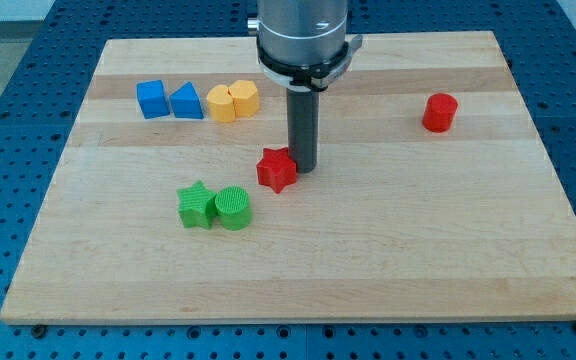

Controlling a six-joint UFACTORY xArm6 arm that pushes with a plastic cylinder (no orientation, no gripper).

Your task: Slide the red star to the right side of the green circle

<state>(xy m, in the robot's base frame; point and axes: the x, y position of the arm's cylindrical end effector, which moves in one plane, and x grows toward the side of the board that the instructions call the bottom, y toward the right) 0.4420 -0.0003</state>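
Note:
The red star (277,170) lies near the middle of the wooden board (388,260). The green circle (233,208) lies below and to the left of it, touching the green star (197,205) on its left. My tip (303,166) stands right against the red star's right side, at the star's upper right. The rod rises from there to the arm's grey body at the view's top.
A blue cube (151,99), a blue triangle (186,102), a yellow heart-like block (222,103) and a yellow hexagon (244,97) form a row at the upper left. A red cylinder (439,112) stands at the upper right.

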